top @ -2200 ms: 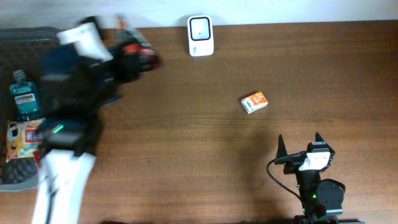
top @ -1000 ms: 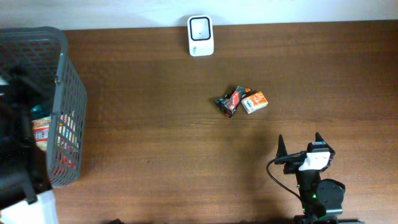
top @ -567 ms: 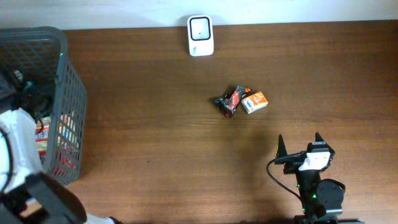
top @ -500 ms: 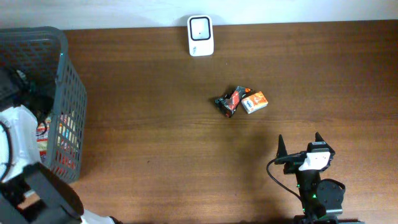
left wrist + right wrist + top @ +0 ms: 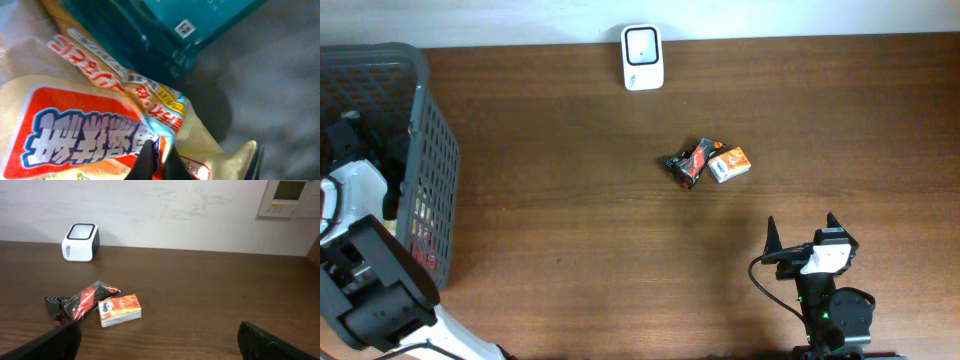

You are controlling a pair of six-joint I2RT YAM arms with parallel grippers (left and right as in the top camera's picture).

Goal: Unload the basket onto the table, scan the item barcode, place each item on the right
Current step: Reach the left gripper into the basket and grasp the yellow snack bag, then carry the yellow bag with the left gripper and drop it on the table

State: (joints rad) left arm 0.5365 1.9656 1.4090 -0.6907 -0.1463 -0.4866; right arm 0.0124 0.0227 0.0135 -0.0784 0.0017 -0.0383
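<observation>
My left gripper [image 5: 159, 157] is down inside the grey basket [image 5: 430, 150] at the table's left edge. Its jaws are shut on a fold of an orange and cream snack packet [image 5: 75, 130] with red lettering. A teal bottle [image 5: 165, 30] lies just behind the packet. The white barcode scanner [image 5: 643, 57] stands at the back edge of the table. A black and red packet [image 5: 691, 162] and a small orange box [image 5: 730, 164] lie together mid-table. My right gripper [image 5: 805, 235] rests open at the front right, with nothing between its fingers.
The basket's tall mesh wall surrounds my left arm [image 5: 355, 190]. In the right wrist view, the scanner [image 5: 80, 242] sits against the white wall, with the black and red packet [image 5: 80, 302] and the orange box [image 5: 119, 310] on the brown wood in front of it.
The black and red packet, carried earlier by my left arm, now lies beside the orange box. My left arm went back into the basket and lowered its gripper. The right arm stayed still.
</observation>
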